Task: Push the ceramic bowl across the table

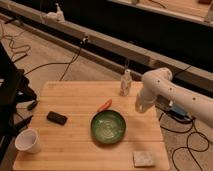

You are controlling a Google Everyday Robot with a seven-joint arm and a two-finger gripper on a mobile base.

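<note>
The green ceramic bowl (pixel 108 126) sits upright right of the middle of the light wooden table (pixel 70 140). Its rim is darker and its inside pale and swirled. My white arm comes in from the right. The gripper (pixel 142 106) hangs over the table's right edge, to the upper right of the bowl and apart from it. An orange-red object (pixel 104 105) lies just behind the bowl.
A white paper cup (pixel 28 141) stands at the front left corner. A black oblong object (pixel 56 118) lies left of the bowl. A small clear bottle (pixel 125 83) stands at the back edge. A beige square tile (pixel 144 158) lies at the front right. Cables run over the floor.
</note>
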